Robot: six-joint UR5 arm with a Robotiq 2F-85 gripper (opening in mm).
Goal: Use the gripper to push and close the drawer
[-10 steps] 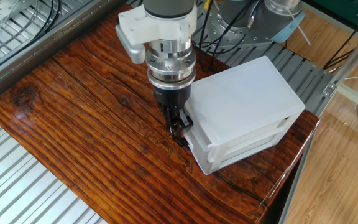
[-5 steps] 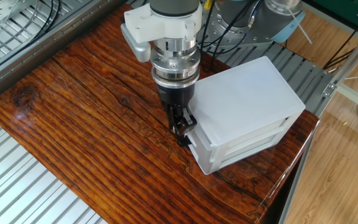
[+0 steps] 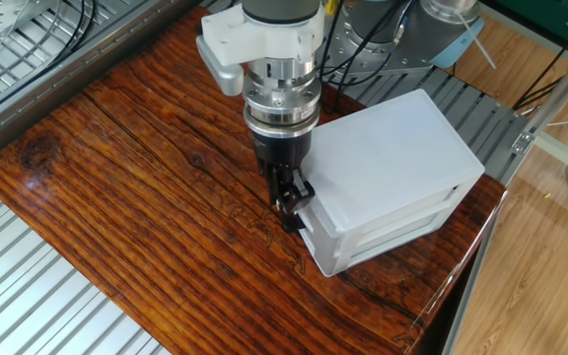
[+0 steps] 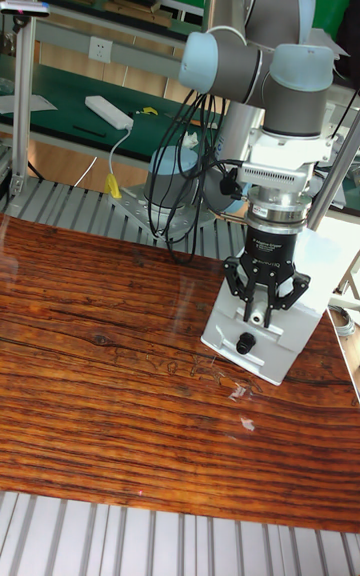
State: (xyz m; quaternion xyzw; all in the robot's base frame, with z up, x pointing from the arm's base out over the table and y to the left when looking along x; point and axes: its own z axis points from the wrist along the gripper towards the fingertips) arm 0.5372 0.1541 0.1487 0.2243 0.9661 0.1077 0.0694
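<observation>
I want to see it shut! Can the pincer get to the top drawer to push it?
Probably yes. The pincer already hangs right at the front of the drawer, with nothing between them that I can see.

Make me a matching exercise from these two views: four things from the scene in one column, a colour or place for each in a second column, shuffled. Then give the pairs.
Things:
1. gripper
2. cabinet
3. table
4. wall socket

Descriptions:
A. reddish-brown wood grain, glossy
B. black, pointing down at the cabinet's front face
C. white box standing near the table's corner
D. in the background, behind the workbench

Pairs: 1-B, 2-C, 3-A, 4-D
</observation>
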